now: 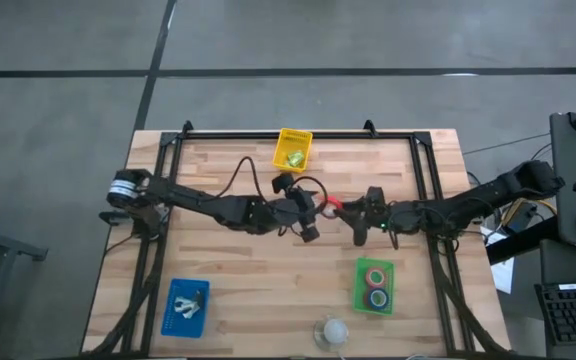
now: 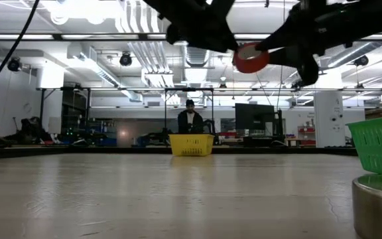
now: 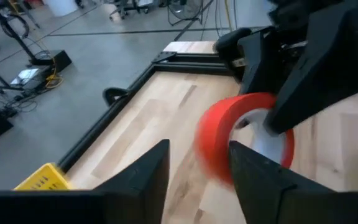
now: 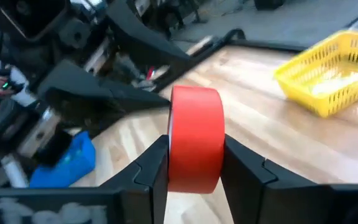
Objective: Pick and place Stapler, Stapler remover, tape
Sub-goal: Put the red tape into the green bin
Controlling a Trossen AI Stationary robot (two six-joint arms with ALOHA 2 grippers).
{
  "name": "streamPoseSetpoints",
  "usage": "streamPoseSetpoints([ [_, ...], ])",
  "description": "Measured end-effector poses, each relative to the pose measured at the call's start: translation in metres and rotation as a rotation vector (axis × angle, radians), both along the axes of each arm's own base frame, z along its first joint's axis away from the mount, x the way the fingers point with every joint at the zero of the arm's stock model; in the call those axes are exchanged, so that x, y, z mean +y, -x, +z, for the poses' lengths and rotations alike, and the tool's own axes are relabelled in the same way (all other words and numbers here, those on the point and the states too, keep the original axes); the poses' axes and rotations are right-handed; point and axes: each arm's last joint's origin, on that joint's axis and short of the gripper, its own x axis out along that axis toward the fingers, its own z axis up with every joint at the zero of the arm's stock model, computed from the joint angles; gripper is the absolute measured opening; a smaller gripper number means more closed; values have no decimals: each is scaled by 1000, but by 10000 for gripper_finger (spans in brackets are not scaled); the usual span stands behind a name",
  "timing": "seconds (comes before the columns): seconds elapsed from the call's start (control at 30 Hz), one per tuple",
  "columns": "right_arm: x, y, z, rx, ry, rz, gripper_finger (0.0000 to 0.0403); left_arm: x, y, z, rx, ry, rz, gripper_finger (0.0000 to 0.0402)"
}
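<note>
A red tape roll hangs in the air over the middle of the table, with my right gripper shut on it. It also shows red in the high view and well above the tabletop in the low view. My left gripper reaches in from the table's left, open. Its fingertips stand just short of the roll, and I see no touch. Two more tape rolls lie in the green basket. Whether a stapler or stapler remover shows, I cannot tell. My right gripper pinches the red roll between its two fingers, one on each flat side, at the part of the ring nearest the gripper. The fingers come nearly level from the table's right. The roll stands on edge, lifted clear of the table.
A yellow basket with a yellow-green thing stands at the far edge. A blue tray with pale grey pieces sits near left. A white ball-like object rests at the near edge. A black frame rims the table. A person stands far behind.
</note>
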Motion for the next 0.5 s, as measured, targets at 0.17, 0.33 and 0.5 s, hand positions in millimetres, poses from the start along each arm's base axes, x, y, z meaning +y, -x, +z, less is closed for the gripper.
streamPoseSetpoints([
  [0.17,1,20,2,95,-140,154,109,4,9,11,5,-13,42,186],
  [0.33,1,45,1,223,-335,276,115,2,11,7,36,-1,34,186],
  [0.5,5,66,0,359,-549,413,111,3,12,7,35,10,42,186],
])
